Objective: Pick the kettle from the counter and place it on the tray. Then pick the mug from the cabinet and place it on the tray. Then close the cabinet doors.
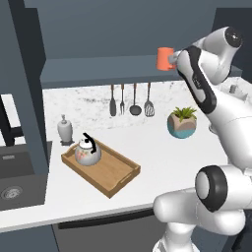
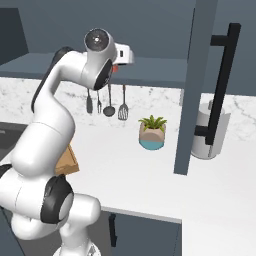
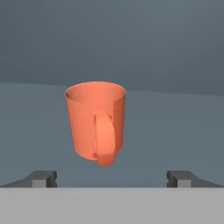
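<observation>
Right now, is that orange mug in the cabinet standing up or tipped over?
Upright. In the hand view the mug sits on the cabinet shelf with its open rim on top and its handle running vertically, facing the camera.

counter [image 1: 162, 162] | tray [image 1: 118, 178], dispenser [image 1: 64, 129], potted plant [image 1: 182, 123] | shelf [image 3: 175, 131]: mug [image 3: 96, 124]
</observation>
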You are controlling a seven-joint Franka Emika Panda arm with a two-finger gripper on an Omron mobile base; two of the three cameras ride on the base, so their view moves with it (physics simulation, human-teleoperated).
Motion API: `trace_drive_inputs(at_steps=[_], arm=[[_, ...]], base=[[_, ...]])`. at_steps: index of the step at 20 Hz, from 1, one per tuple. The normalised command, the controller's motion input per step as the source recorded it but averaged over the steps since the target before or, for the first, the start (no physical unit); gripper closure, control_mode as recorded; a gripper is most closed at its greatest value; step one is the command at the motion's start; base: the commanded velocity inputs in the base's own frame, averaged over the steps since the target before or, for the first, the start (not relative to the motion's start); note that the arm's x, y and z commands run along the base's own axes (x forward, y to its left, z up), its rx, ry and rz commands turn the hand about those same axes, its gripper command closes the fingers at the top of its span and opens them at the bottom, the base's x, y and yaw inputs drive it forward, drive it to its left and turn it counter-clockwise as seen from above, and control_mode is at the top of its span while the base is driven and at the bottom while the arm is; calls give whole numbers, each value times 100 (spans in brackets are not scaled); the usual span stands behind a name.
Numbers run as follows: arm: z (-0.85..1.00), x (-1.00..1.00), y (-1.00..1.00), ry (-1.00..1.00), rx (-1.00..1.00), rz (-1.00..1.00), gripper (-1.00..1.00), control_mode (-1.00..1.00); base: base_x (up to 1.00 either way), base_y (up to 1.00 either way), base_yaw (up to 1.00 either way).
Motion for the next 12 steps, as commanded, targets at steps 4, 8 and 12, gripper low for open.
trace_drive_inputs(at_steps=[4, 8, 12], arm=[[11, 21, 0, 3, 5, 11, -100, -100], [4, 20, -3, 0, 0, 8, -100, -100], [3, 15, 0, 2, 0, 5, -100, -100]], base=[[0, 0, 0], [0, 0, 0], [0, 0, 0]])
